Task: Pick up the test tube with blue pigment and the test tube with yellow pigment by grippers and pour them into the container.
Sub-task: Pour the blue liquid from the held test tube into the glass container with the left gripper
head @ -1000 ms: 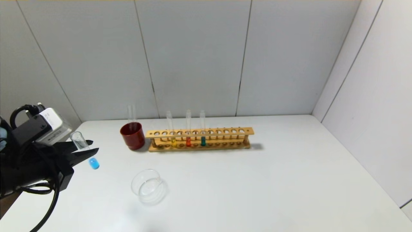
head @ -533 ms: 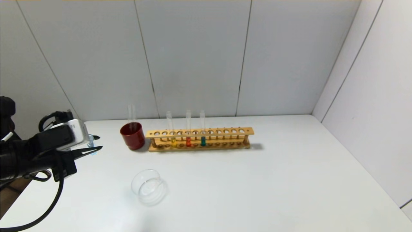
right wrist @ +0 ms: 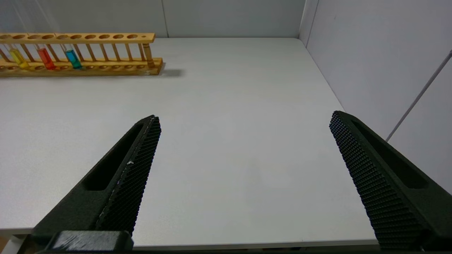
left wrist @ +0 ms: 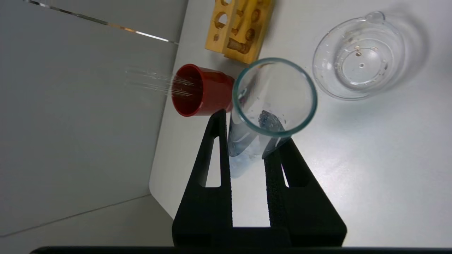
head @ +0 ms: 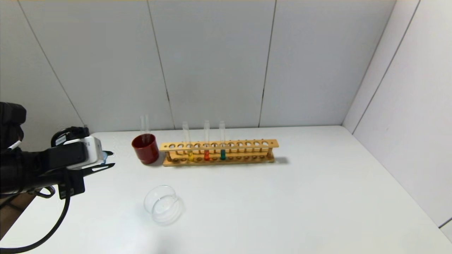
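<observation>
My left gripper is shut on the test tube with blue pigment above the table's left edge, left of the red cup. In the left wrist view the gripper has the tube's open mouth facing the camera. In the head view the tube is almost hidden behind the wrist's white box. The test tube with yellow pigment stands in the wooden rack and also shows in the right wrist view. The container, a clear glass dish, sits near the gripper on the table. My right gripper is open and empty over the table's near right side.
A dark red cup with clear tubes in it stands left of the rack. An orange-red tube and a green-teal tube stand in the rack beside the yellow one. Grey walls close the back and right.
My left gripper has moved a little to the right and turned with the blue tube; the tube's blue tip, plainly seen a second ago, is now hidden behind the wrist.
</observation>
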